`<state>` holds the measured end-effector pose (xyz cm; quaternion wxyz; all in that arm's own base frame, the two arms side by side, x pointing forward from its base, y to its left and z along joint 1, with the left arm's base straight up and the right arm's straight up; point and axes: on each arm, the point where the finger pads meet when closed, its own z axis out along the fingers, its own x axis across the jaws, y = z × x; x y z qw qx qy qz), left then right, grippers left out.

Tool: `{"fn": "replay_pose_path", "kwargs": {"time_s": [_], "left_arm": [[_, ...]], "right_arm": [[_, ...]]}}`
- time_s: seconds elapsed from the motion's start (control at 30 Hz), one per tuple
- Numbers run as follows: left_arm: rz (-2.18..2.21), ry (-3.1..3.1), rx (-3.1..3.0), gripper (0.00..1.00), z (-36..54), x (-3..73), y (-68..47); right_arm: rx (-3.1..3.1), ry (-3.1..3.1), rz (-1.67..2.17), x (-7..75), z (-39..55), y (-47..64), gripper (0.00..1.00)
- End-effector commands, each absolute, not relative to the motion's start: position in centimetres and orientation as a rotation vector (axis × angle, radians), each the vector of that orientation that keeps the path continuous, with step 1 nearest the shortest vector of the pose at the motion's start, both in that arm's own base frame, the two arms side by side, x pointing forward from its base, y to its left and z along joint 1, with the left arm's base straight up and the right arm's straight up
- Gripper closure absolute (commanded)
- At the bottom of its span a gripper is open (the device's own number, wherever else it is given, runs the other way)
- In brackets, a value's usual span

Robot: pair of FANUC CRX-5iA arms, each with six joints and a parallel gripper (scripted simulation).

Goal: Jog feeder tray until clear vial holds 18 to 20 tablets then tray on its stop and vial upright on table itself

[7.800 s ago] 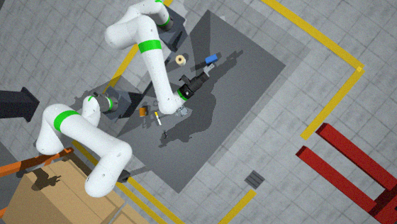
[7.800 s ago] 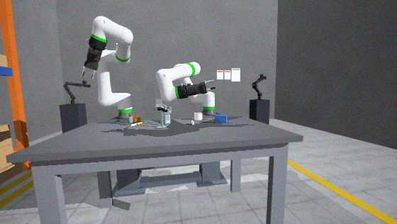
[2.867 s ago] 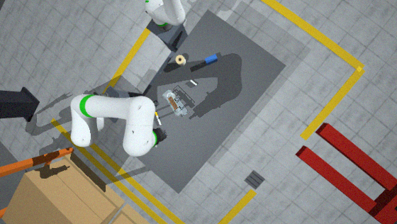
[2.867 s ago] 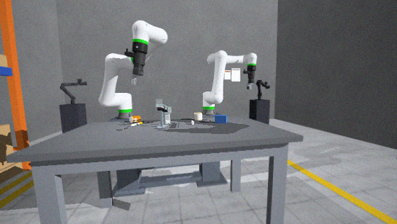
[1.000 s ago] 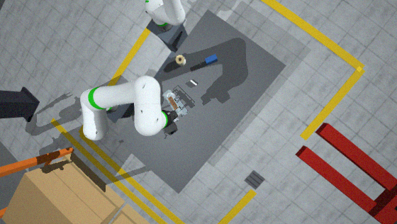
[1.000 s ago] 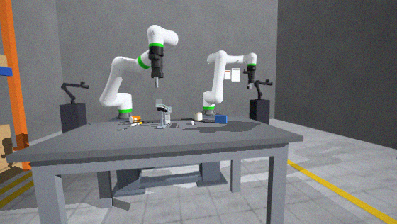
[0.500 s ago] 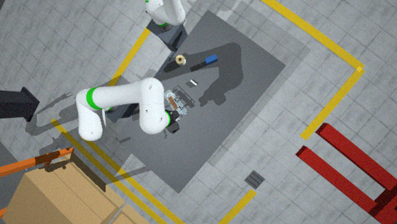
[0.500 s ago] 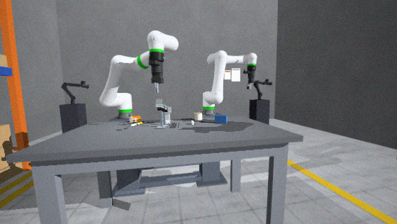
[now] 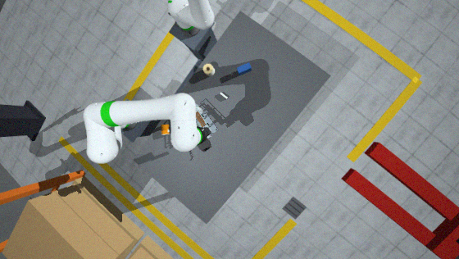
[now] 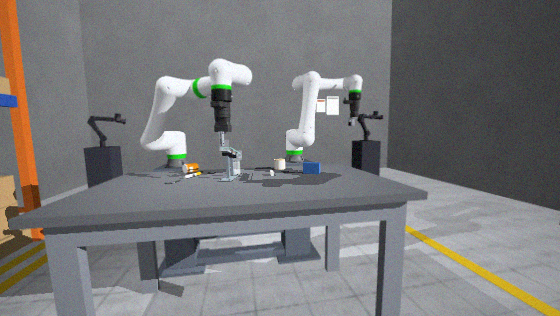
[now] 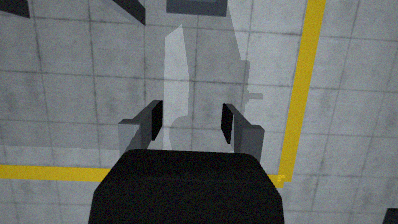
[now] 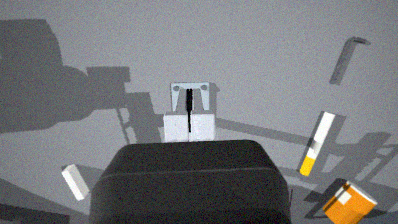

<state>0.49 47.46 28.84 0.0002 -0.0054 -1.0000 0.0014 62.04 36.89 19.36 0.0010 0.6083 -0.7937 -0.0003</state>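
Hovering low at the feeder's upper part, R gripper point(image 10: 223, 142) point(image 12: 189, 100) has its fingers clenched together w/ nothing between; can't tell if the tips touch. Feeder stand point(image 10: 230, 175) point(image 12: 190, 85) is upright on the table point(image 9: 242, 164) point(image 10: 225, 200) point(image 12: 260, 45), under R arm point(image 9: 143, 110) point(image 10: 162, 107). Vial & tablet count: too small/blurred to tell. L gripper point(image 10: 352, 121) point(image 11: 192, 122) is released, fingers wide, nothing in it, up high & well apart from the feeder. Orange bottle point(image 9: 165, 129) point(image 10: 190, 168) point(image 12: 350, 203) lies on its side near a wht/yellow marker point(image 10: 193, 175) point(image 12: 317, 143). Other side of feeder: small wht block point(image 9: 224, 95) point(image 10: 272, 173) point(image 12: 75, 182), then blue box point(image 9: 244, 68) point(image 10: 311, 168) & cream roll point(image 9: 208, 69) point(image 10: 279, 164).
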Motion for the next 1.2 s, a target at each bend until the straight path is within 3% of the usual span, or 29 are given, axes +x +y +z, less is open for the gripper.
{"fn": "replay_pose_path", "kwargs": {"time_s": [0.0,1.17], "left_arm": [[0.0,-3.142,-0.017,0.0,29.0,0.5,47.5],[0.0,-3.142,-0.017,0.0,29.0,0.5,47.5]], "right_arm": [[1.913,-2.495,0.001,62.1,19.0,36.9,1.0],[1.913,-2.495,0.001,60.8,18.6,37.3,1.0]]}}
